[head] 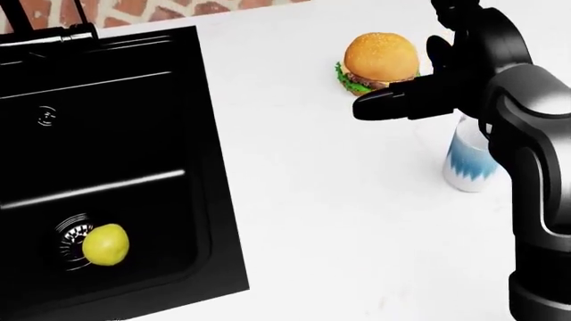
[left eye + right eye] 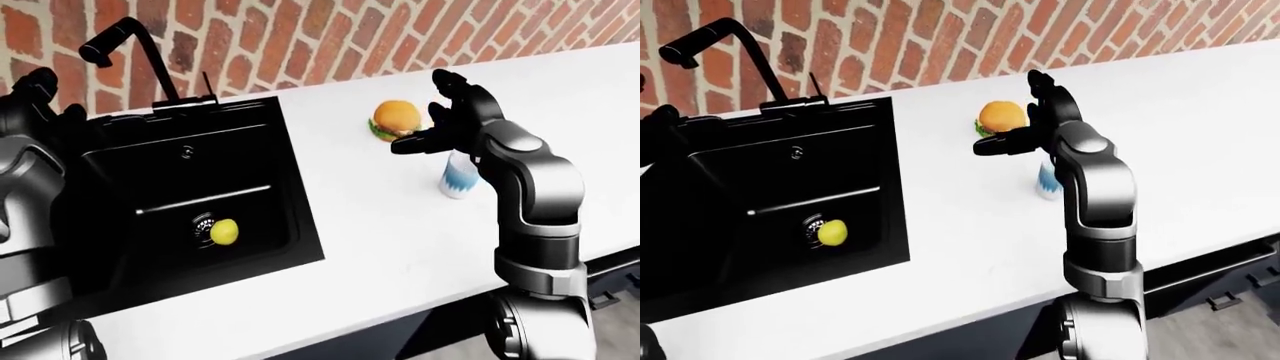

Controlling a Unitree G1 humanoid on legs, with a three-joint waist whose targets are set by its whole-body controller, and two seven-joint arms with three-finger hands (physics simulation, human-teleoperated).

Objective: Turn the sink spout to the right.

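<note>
Round yellow lemon lies on the drain in the black rectangular sink basin, low left of the left-eye view. Black right hand, fingers spread and grasping nothing, hangs above the white countertop beside a blue-and-white mug and sesame-bun hamburger. Left hand: finger state cannot be told. Black angular sink spout stands by the red brick wall, nozzle pointing left

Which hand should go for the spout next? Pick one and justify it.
Left, probably. The left hand is raised beside the spout at the sink's left, while the right hand hovers by the burger, far across the counter.
</note>
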